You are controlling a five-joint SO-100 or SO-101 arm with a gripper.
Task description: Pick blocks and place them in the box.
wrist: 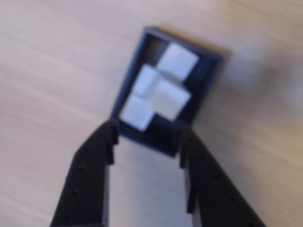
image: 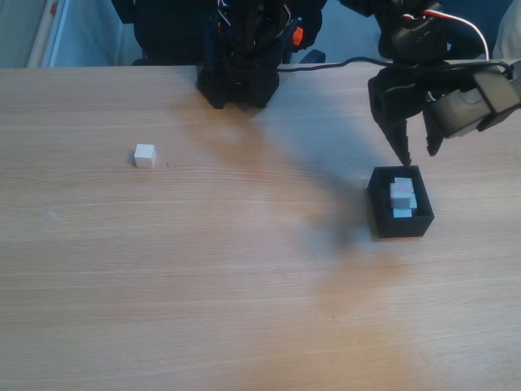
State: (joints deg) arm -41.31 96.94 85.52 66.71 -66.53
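The small black box (image: 400,222) sits on the wooden table at the right, with several white blocks (image: 402,195) piled inside it. The wrist view looks down into the box (wrist: 135,78), where the blocks (wrist: 161,90) lie jumbled together. One more white block (image: 144,155) rests alone on the table at the left. My gripper (image: 417,151) hangs just above the box's far rim, open, with nothing between its fingers (wrist: 94,156). In the wrist view the gripper (wrist: 147,137) straddles the box's near edge.
The arm's black base (image: 238,77) stands at the back centre, with a cable running along the table's far edge. Bare wood stretches between the lone block and the box, and across the whole front of the table (image: 244,309).
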